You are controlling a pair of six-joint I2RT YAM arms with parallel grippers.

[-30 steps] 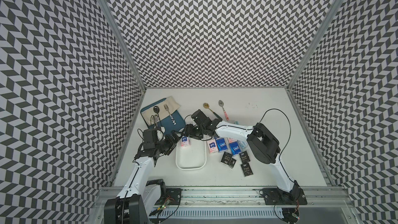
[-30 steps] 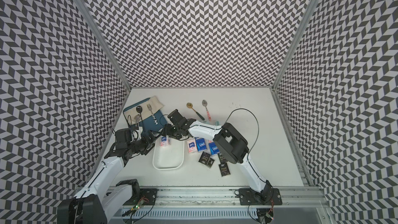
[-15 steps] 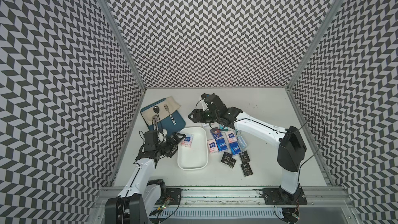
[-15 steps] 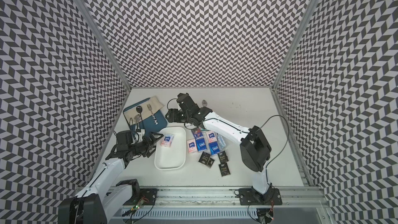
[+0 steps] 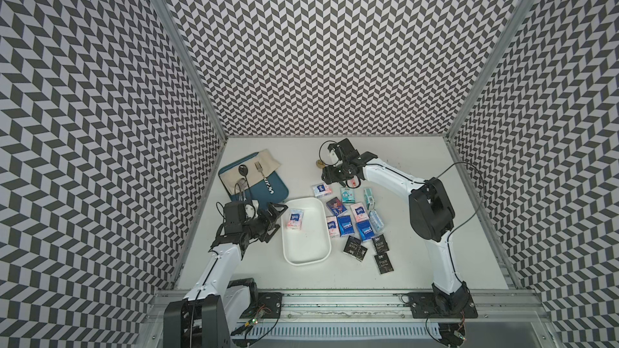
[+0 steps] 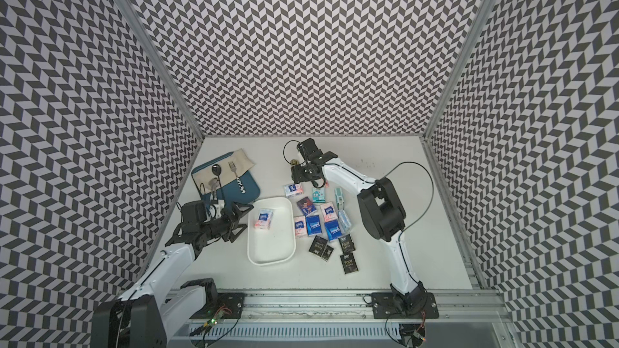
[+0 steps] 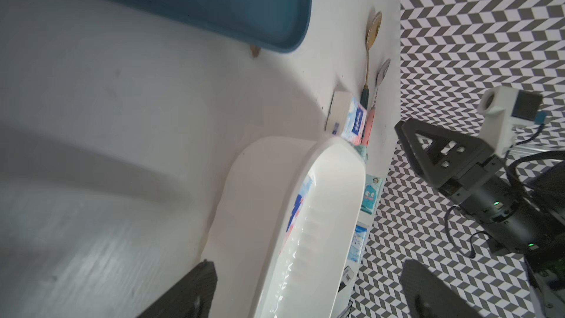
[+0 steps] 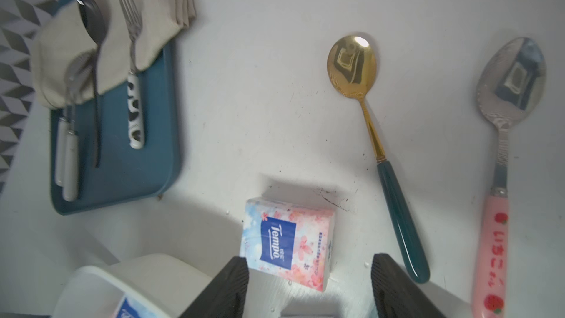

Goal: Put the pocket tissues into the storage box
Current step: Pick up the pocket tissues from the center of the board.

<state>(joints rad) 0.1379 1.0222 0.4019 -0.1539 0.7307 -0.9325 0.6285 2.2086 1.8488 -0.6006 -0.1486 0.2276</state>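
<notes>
Mid-table: storage box [image 5: 306, 262], with one white-pink Tempo packet [image 5: 294, 224] flat inside near the far end. Left gripper [image 5: 279, 217] just beside the box's long wall on the left-arm side, claw wide, nothing in it. Same in left wrist view: fingers [image 7: 192, 292] well apart, box wall [image 7: 333, 178] ahead. Right gripper [image 8: 308, 289] beyond the box's far end, claw spread and empty. Second Tempo packet [image 8: 287, 240] on the table just ahead of its fingertips, not gripped. Other pocket tissues [image 5: 345, 225] loose on the table along the box's long side toward the right arm: blue, white-pink, teal, pale green. Black "Face" packets [image 5: 380, 244] at the near end of that cluster. Teal-blue tray [image 5: 278, 192] with cloth and cutlery past the box's far left corner. Gold spoon [image 8: 351, 62] and pink-handled spoon [image 8: 489, 240] farther from the box than the second packet.
</notes>
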